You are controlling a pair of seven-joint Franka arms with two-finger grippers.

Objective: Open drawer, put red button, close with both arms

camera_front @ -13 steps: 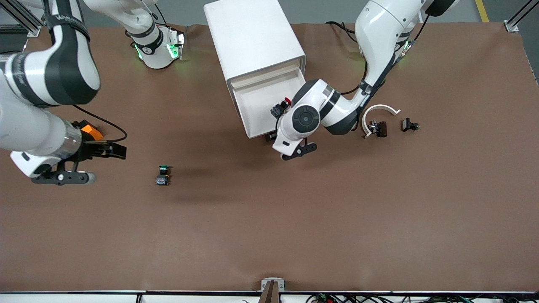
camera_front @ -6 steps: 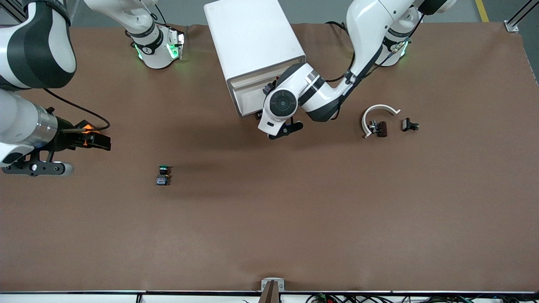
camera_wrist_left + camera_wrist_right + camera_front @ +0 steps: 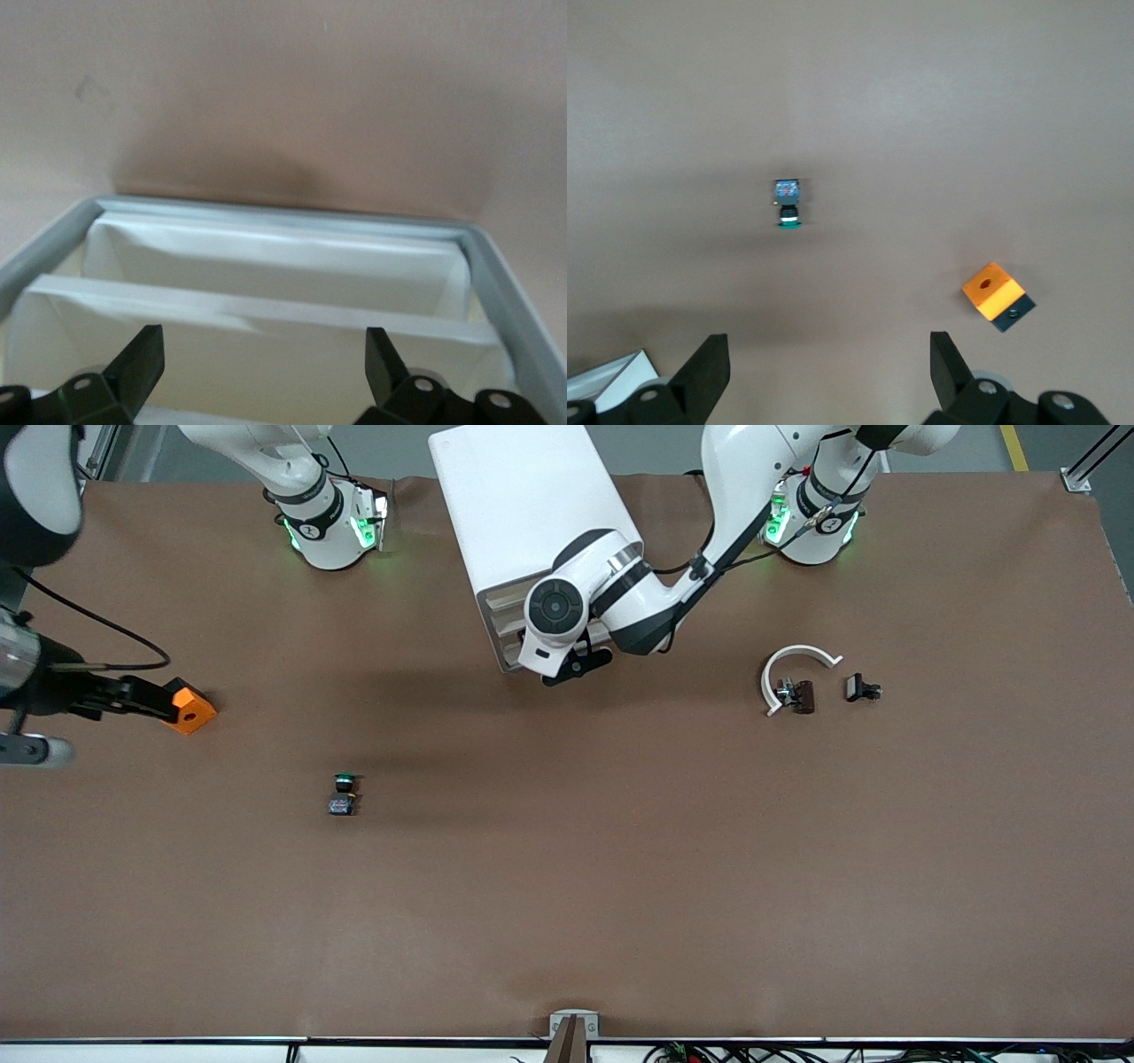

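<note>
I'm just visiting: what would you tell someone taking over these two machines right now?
Left claw: open, at the drawer front of the white cabinet.
Right claw: open, empty, over the table near the orange block; that arm is rising.
Red button: not in view; only the green button lies out.
Done: drawer looks pushed in, or nearly.
Left: confirm it is fully shut.

Two glossy white jointed arms with black bands

The arms (image 3: 620,593) have rounded white shells, black joint rings and a dark round cap at the centre of the front view; green lights glow on both bases along its top; thin black cables trail beside them; gripper fingers (image 3: 133,367) are matte black with small screws.
</note>
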